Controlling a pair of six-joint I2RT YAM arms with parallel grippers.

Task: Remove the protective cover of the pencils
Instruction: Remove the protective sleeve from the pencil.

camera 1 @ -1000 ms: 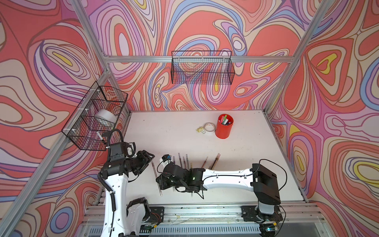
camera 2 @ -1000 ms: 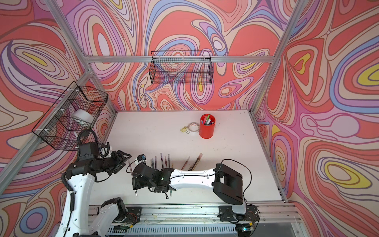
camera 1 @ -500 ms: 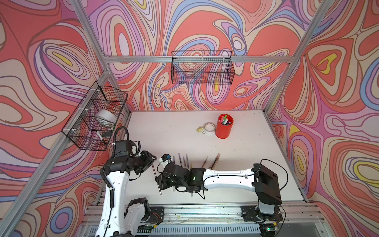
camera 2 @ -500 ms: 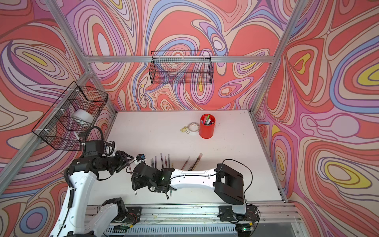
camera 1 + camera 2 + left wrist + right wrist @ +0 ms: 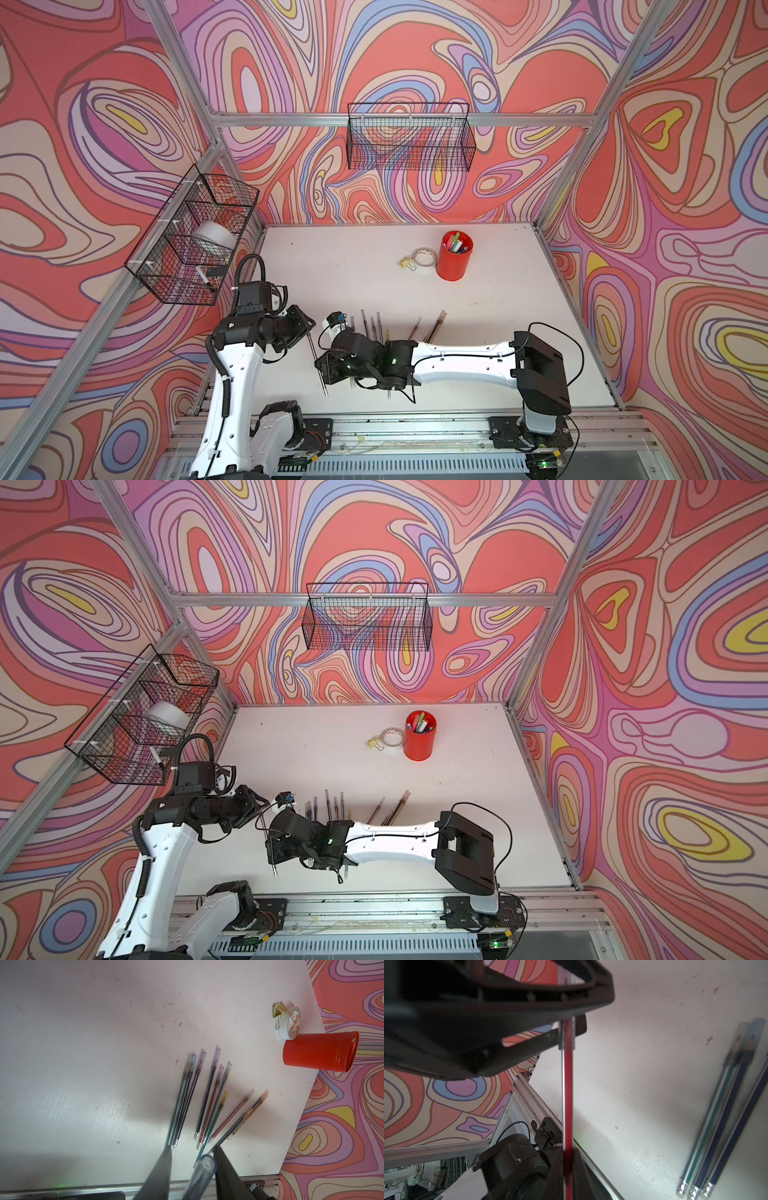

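left wrist view: the left gripper [image 5: 192, 1148] stands with its two dark fingers [image 5: 162, 1167] either side of a clear plastic cap [image 5: 202, 1172]. the cap lies against one finger and a gap shows to the other, so the jaws are parted and not clamped on it.

right wrist view: the right gripper [image 5: 568, 1151] is clenched on a thin red pencil [image 5: 568, 1095]. the pencil runs straight from its fingers to the cap at the left gripper, spanning the two tools.

in both top views the left arm [image 5: 232, 374] rises on its white link from the near rail. its black forearm lies roughly level, pointing across toward the right arm [image 5: 457, 361]. the right arm is stretched low over the white table [image 5: 332, 257] from its base at the near right corner, wrist turned toward the left arm. the two grippers sit just beside each other near the table's front left.

the other capped pencils [image 5: 206, 1095] lie flat on the table in a loose fan, each tip under a clear cover. in the top views the right forearm hides their near ends.

well behind them stand a red cylindrical cup [image 5: 318, 1051] holding markers and a roll of white tape [image 5: 291, 1024] just beside it. a yellow binder clip [image 5: 278, 1012] touches the tape.
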